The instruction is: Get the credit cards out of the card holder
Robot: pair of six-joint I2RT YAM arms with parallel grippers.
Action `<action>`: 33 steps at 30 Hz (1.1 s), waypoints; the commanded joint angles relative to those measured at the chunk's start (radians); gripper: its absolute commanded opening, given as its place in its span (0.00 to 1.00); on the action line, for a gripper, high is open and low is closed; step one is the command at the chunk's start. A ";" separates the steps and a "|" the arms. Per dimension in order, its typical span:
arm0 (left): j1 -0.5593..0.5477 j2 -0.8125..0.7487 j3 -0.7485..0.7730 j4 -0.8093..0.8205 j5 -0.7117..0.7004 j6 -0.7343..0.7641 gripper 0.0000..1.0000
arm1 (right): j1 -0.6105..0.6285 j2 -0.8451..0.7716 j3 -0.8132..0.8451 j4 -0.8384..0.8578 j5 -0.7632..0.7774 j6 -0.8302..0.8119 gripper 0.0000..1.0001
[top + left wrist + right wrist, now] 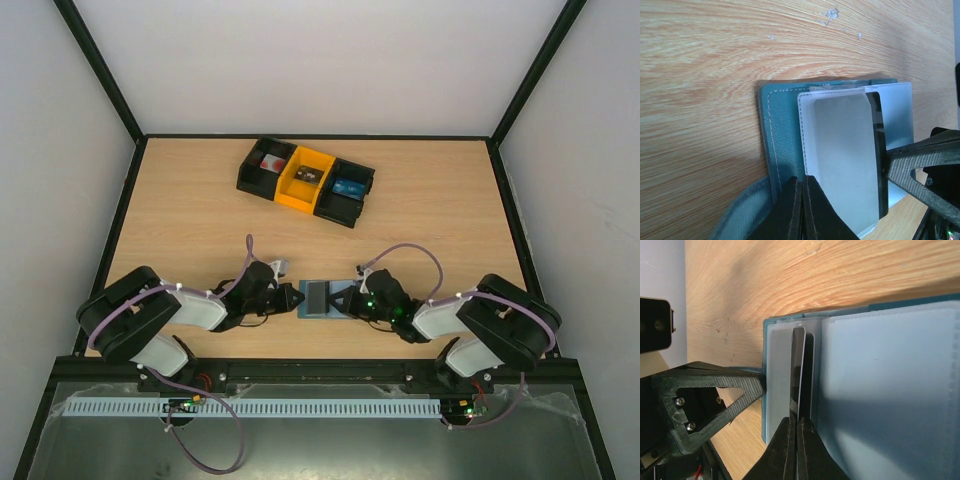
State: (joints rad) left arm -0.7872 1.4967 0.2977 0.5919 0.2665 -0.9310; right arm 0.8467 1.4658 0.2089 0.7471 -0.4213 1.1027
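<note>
Left gripper (801, 180) (jaws together) pins the floppy card holder (781, 130); right gripper (796, 421) pinches the stiff, slick dark card (800, 370) edgewise.

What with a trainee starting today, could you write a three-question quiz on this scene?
1. True or false: the card holder lies folded shut.
2. Which one pinches the dark card? A the left end effector; B the right end effector; C neither.
3. Fill in: the left end effector is shut on the edge of the ___.
Key: 1 false, it lies open on the table. 2 B. 3 card holder.
</note>
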 commanded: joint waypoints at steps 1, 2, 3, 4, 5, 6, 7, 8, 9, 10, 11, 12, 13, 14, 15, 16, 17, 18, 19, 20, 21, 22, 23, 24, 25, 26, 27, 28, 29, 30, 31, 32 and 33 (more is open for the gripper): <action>-0.006 0.033 -0.031 -0.160 -0.071 0.008 0.03 | 0.005 -0.056 -0.009 -0.042 0.058 -0.023 0.02; -0.005 0.033 -0.033 -0.159 -0.070 0.008 0.03 | 0.004 -0.061 -0.008 -0.045 0.056 -0.024 0.02; -0.006 0.034 -0.034 -0.156 -0.071 0.005 0.03 | 0.005 -0.063 -0.009 -0.047 0.056 -0.023 0.02; -0.005 0.033 -0.037 -0.153 -0.070 0.004 0.03 | 0.004 -0.067 -0.009 -0.049 0.057 -0.021 0.02; -0.005 0.034 -0.040 -0.148 -0.069 0.002 0.03 | 0.005 -0.070 -0.014 -0.048 0.060 -0.019 0.02; -0.006 0.034 -0.040 -0.147 -0.067 0.001 0.03 | 0.004 -0.073 -0.015 -0.048 0.062 -0.018 0.02; -0.006 0.033 -0.041 -0.147 -0.068 0.000 0.03 | 0.005 -0.076 -0.016 -0.051 0.064 -0.018 0.02; -0.006 0.032 -0.040 -0.146 -0.067 -0.001 0.03 | 0.005 -0.077 -0.017 -0.054 0.066 -0.018 0.02; -0.005 0.031 -0.043 -0.142 -0.067 -0.002 0.03 | 0.004 -0.081 -0.020 -0.057 0.069 -0.015 0.02; -0.007 0.032 -0.045 -0.139 -0.066 -0.003 0.03 | 0.004 -0.083 -0.022 -0.057 0.073 -0.009 0.02; -0.007 0.032 -0.044 -0.138 -0.065 -0.003 0.03 | 0.004 -0.084 -0.025 -0.054 0.074 -0.002 0.02; -0.007 0.030 -0.043 -0.138 -0.063 -0.002 0.03 | 0.005 -0.083 -0.025 -0.051 0.074 0.003 0.02; -0.007 0.030 -0.045 -0.138 -0.063 -0.003 0.03 | 0.004 -0.079 -0.020 -0.052 0.071 0.004 0.02; -0.007 0.029 -0.047 -0.136 -0.064 -0.003 0.03 | 0.005 -0.073 -0.012 -0.054 0.066 0.001 0.03; -0.009 0.028 -0.049 -0.134 -0.064 -0.004 0.03 | 0.005 -0.066 -0.001 -0.061 0.061 -0.003 0.05; -0.008 0.028 -0.050 -0.131 -0.064 -0.004 0.03 | 0.005 -0.056 0.011 -0.066 0.056 -0.007 0.07; -0.009 0.029 -0.051 -0.129 -0.064 -0.005 0.03 | 0.005 -0.046 0.019 -0.070 0.054 -0.010 0.09; -0.009 0.031 -0.052 -0.128 -0.064 -0.005 0.03 | 0.005 -0.036 0.024 -0.069 0.053 -0.009 0.12; -0.008 0.034 -0.052 -0.124 -0.063 -0.005 0.03 | 0.005 -0.026 0.027 -0.064 0.052 -0.007 0.14; -0.009 0.036 -0.053 -0.121 -0.060 -0.006 0.03 | 0.005 -0.015 0.029 -0.062 0.053 -0.005 0.16; -0.010 0.038 -0.054 -0.117 -0.059 -0.007 0.03 | 0.005 -0.004 0.032 -0.061 0.055 -0.003 0.18; -0.010 0.042 -0.054 -0.114 -0.059 -0.008 0.03 | 0.005 0.012 0.036 -0.061 0.055 -0.001 0.19; -0.012 0.043 -0.055 -0.113 -0.058 -0.008 0.03 | 0.005 0.025 0.038 -0.061 0.054 -0.001 0.19; -0.012 0.044 -0.054 -0.112 -0.059 -0.008 0.03 | 0.004 0.037 0.042 -0.055 0.050 0.000 0.19; -0.011 0.045 -0.053 -0.110 -0.059 -0.007 0.03 | 0.005 0.049 0.046 -0.050 0.048 0.002 0.19; -0.012 0.046 -0.053 -0.110 -0.060 -0.006 0.03 | 0.004 0.059 0.048 -0.044 0.043 0.003 0.19; -0.012 0.049 -0.053 -0.109 -0.059 -0.006 0.03 | 0.005 0.070 0.049 -0.036 0.040 0.004 0.19; -0.012 0.050 -0.053 -0.108 -0.058 -0.005 0.03 | 0.005 0.077 0.051 -0.028 0.038 0.008 0.19; -0.012 0.052 -0.054 -0.106 -0.058 -0.005 0.03 | 0.005 0.082 0.052 -0.020 0.036 0.009 0.19; -0.012 0.052 -0.055 -0.103 -0.058 -0.006 0.03 | 0.004 0.087 0.052 -0.018 0.035 0.011 0.19; -0.012 0.054 -0.055 -0.100 -0.058 -0.006 0.03 | 0.005 0.089 0.052 -0.016 0.033 0.012 0.18; -0.012 0.055 -0.057 -0.097 -0.057 -0.006 0.03 | 0.005 0.087 0.051 -0.016 0.036 0.013 0.17; -0.012 0.057 -0.056 -0.097 -0.057 -0.006 0.03 | 0.004 0.084 0.048 -0.015 0.040 0.013 0.15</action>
State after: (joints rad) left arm -0.7937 1.5024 0.2813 0.6304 0.2569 -0.9436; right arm 0.8467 1.5314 0.2554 0.7464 -0.3946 1.1095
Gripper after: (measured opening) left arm 0.029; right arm 0.175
